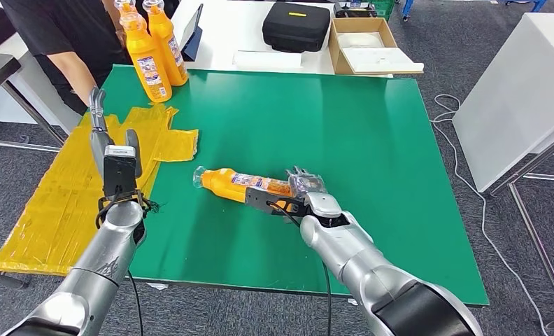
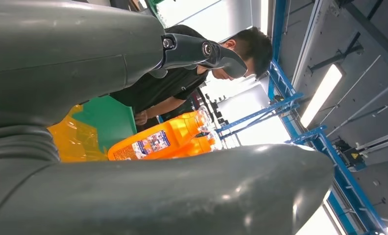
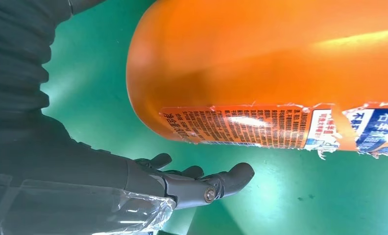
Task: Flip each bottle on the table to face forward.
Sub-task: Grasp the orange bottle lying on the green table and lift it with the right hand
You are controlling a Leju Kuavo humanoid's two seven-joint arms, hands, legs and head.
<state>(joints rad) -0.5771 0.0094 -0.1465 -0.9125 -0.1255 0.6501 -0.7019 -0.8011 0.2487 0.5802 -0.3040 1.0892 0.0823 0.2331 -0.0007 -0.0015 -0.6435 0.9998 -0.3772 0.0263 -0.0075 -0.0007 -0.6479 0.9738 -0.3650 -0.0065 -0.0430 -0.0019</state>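
The left arm comes in from seven o'clock and reaches toward twelve. Its hand is raised off the table, fingers straight, apart and pointing to twelve, with nothing in them. The right arm comes in from five o'clock and reaches toward ten. Its hand lies low at the base end of the lying bottle. In the right wrist view the fingers are slightly curled beside the bottle, with a gap between them and it.
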